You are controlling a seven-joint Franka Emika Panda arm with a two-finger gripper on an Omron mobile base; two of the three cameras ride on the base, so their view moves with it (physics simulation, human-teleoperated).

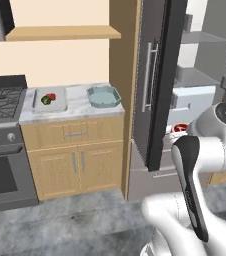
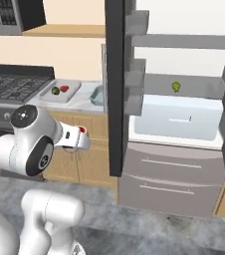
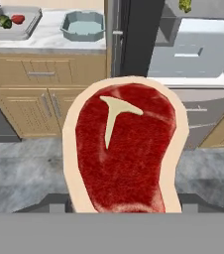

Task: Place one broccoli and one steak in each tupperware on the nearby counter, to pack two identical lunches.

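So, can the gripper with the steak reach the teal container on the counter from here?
No: the gripper holds the steak, but the empty teal container is still too far off.

Glossy white rounded arm (image 2: pixel 30 199) links with dark grey round joint caps

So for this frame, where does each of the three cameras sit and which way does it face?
Left base view: behind the arm's left, facing the counter with grey tray and teal tupperware; white arm lower right.
Right base view: behind its right, facing the open fridge; arm lower left.
Hand view: on the hand, looking along the gripper past the held steak.
Shared: both containers.
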